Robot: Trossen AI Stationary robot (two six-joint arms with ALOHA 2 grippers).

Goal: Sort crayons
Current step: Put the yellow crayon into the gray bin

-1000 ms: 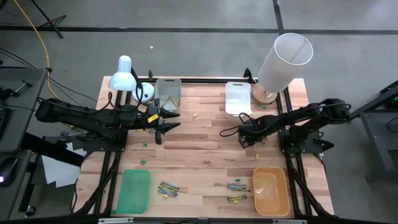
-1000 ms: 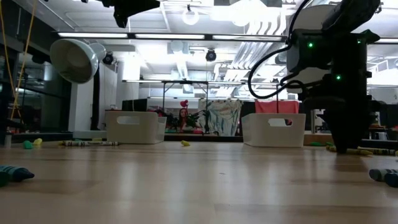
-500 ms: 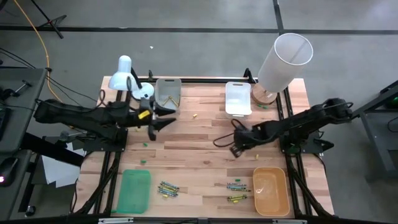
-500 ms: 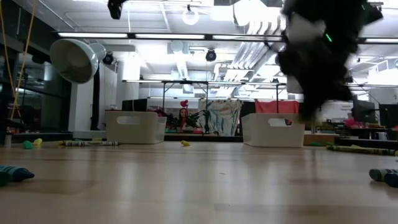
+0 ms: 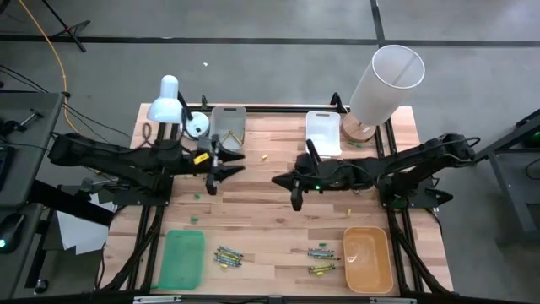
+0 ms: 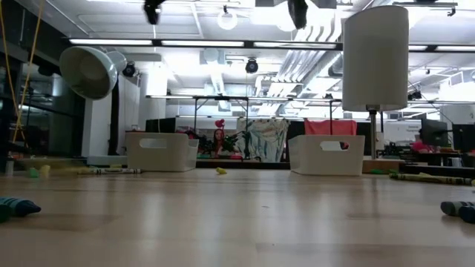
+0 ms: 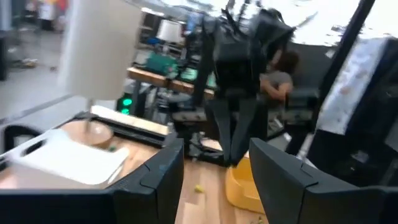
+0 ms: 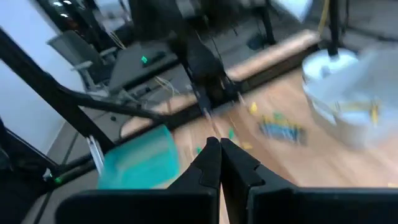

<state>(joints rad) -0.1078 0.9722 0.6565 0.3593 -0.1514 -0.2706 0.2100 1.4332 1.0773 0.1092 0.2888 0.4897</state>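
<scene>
Crayons lie in loose bunches near the table's front edge: one (image 5: 228,256) beside the green tray (image 5: 183,257), two (image 5: 321,252) (image 5: 321,270) beside the orange tray (image 5: 367,257). A short yellow bit (image 5: 263,157) lies alone farther back. More crayons (image 8: 281,130) show on the wood in the right wrist view. My left gripper (image 5: 221,173) hangs open over the table's left middle, high above the wood (image 6: 154,9), with nothing between its fingers (image 7: 214,180). My right gripper (image 5: 295,201) is shut and empty (image 8: 219,149), raised over the table's middle (image 6: 297,11).
A grey tray (image 5: 228,127) and a white tray (image 5: 323,133) stand at the back. A white desk lamp (image 5: 169,101) is at the back left, a tall white cylinder lamp (image 5: 384,84) at the back right. Small green and yellow specks dot the wood.
My right gripper has risen off the wood at the table's right and swung toward the table's left, ending up over the middle. The crayons it stood beside stay on the table.
</scene>
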